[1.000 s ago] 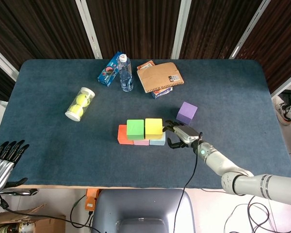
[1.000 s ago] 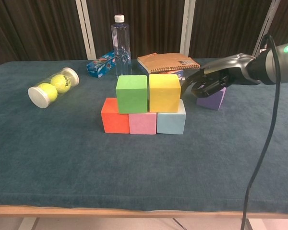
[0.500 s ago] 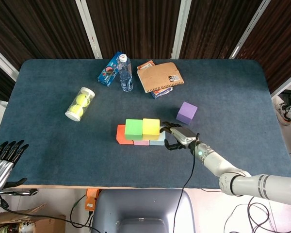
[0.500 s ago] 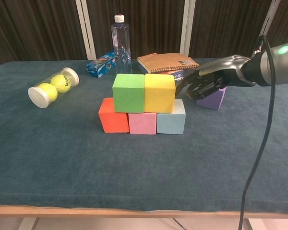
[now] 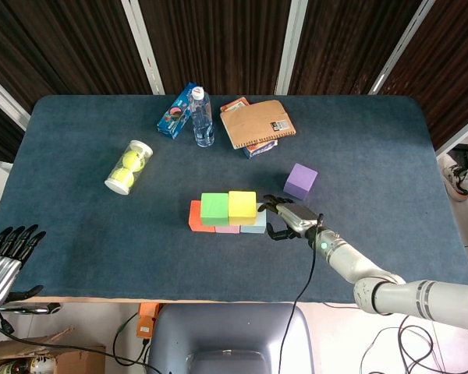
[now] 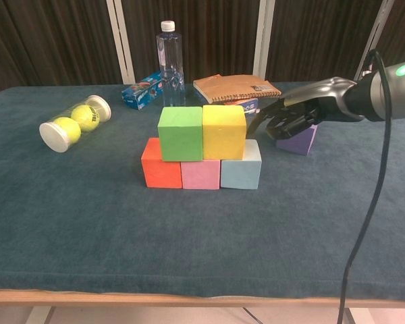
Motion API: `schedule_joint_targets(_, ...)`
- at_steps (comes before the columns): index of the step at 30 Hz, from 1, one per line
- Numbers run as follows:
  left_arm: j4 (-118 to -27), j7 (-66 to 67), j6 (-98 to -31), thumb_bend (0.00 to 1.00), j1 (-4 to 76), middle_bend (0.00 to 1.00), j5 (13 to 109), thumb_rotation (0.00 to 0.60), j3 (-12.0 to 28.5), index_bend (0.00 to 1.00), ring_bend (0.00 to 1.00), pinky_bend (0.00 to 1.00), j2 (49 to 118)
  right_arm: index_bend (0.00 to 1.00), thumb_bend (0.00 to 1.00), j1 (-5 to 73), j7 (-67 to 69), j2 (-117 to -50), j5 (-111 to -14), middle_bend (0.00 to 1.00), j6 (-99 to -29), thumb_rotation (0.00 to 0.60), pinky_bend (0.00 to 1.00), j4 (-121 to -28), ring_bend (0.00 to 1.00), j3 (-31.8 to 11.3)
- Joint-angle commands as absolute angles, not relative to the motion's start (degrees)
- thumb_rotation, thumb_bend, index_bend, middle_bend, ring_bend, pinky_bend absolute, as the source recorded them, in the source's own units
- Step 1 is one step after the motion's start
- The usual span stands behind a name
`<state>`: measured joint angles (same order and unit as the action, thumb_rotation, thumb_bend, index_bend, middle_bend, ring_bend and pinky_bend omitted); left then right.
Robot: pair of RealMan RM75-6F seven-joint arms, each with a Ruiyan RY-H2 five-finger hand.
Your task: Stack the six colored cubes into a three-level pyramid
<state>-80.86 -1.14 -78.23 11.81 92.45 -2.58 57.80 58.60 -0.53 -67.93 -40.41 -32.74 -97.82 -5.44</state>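
Cubes of coloured foam sit mid-way across our dark blue felt surface (image 5: 390, 148): an orange cube (image 6: 160, 164), pink cube (image 6: 200, 174) and pale blue cube (image 6: 241, 171) touching in a row, with a green cube (image 6: 181, 133) and yellow cube (image 6: 223, 131) side by side on top. A purple cube (image 5: 300, 181) lies apart, behind and to the right. Our right robot hand (image 5: 287, 219) hovers just beside the yellow cube, fingers curled loosely, holding nothing. Our left robot hand (image 5: 8, 253) waits off the near-left edge, fingers straight and unladen.
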Motion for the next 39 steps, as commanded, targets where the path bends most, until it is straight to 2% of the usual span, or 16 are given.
schedule_joint_targets(1,-80.9,-1.0,-78.1,0.06,11.9,0.02,92.5,0.512,-2.6,0.07,0.0,0.07,57.8,0.22,0.62,58.2,-0.2,-67.4,-41.0,0.0,-32.7,0.398,0.0,-98.1,0.0,-5.5)
schedule_joint_targets(11,-81.3,-2.4,-80.1,0.06,11.4,0.02,93.1,0.53,-2.2,0.07,0.0,0.07,57.4,0.21,0.62,53.9,2.1,-62.7,-47.4,0.0,-35.1,0.408,0.0,-101.8,0.0,-6.1)
schedule_joint_targets(16,-81.8,-3.6,-80.9,0.06,12.0,0.02,95.0,0.575,-2.4,0.07,0.0,0.07,57.8,0.2,0.35,48.2,5.5,-57.6,-55.1,0.0,-41.1,0.414,0.0,-105.7,0.0,-7.6)
schedule_joint_targets(18,-82.9,-4.6,-80.5,0.06,13.0,0.02,96.7,0.586,-2.5,0.07,0.0,0.07,58.0,0.19,0.32,45.8,7.9,-55.6,-57.8,0.0,-43.8,0.418,0.0,-106.4,0.0,-8.4)
schedule_joint_targets(22,-87.3,-5.1,-79.0,0.06,16.4,0.02,99.2,0.588,-1.4,0.06,0.0,0.07,57.5,0.19,0.31,42.4,12.1,-53.0,-61.5,0.0,-45.3,0.416,0.0,-106.0,0.0,-8.8)
schedule_joint_targets(29,-98.7,-0.1,-64.7,0.05,26.5,0.0,97.5,0.585,1.6,0.02,0.0,0.07,59.5,0.16,0.31,36.8,17.0,-51.2,-71.3,0.0,-48.5,0.418,0.0,-102.5,0.0,-6.6)
schedule_joint_targets(34,-99.2,6.5,-52.6,0.05,33.5,0.0,90.0,0.586,4.5,0.0,0.0,0.07,66.2,0.14,0.31,34.7,21.9,-48.8,-76.4,0.0,-50.1,0.42,0.0,-101.8,0.0,-6.4)
schedule_joint_targets(39,-98.6,12.4,-47.7,0.05,37.7,0.0,83.3,0.585,7.1,0.0,0.0,0.07,71.3,0.13,0.31,34.7,26.6,-45.4,-78.4,0.0,-48.8,0.42,0.0,-101.9,0.0,-7.0)
